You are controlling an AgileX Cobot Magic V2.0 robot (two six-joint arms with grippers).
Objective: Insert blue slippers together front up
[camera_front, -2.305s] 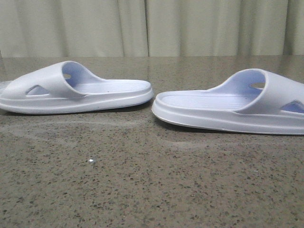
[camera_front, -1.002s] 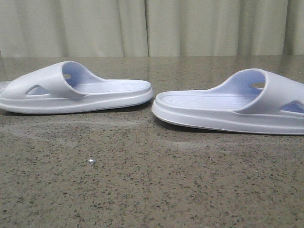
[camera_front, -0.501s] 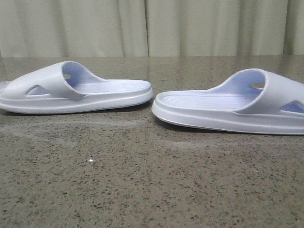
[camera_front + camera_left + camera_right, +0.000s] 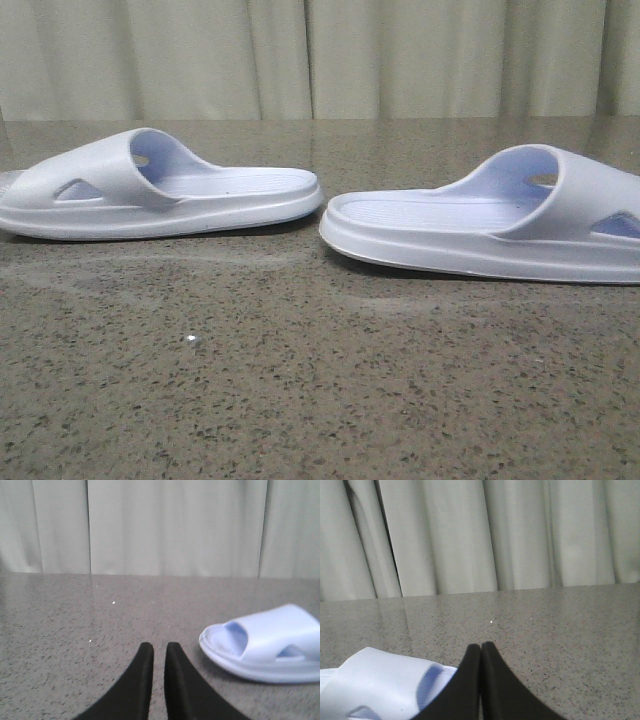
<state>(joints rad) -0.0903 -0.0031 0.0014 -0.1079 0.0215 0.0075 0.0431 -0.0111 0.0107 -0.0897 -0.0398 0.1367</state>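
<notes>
Two pale lavender-blue slippers lie flat on the speckled stone table, heels facing each other. The left slipper (image 4: 200,195) has its strap toward the left, the right slipper (image 4: 470,230) its strap toward the right. Neither gripper shows in the front view. My left gripper (image 4: 159,647) is empty and low over bare table, its fingers nearly together with a thin slit between them; one slipper (image 4: 265,640) lies apart from it, off to one side. My right gripper (image 4: 481,645) is shut and empty, its fingertips touching; the other slipper (image 4: 380,685) lies close beside it.
A pale pleated curtain (image 4: 320,55) hangs behind the table's far edge. A small bright speck (image 4: 192,340) lies on the table in front of the left slipper.
</notes>
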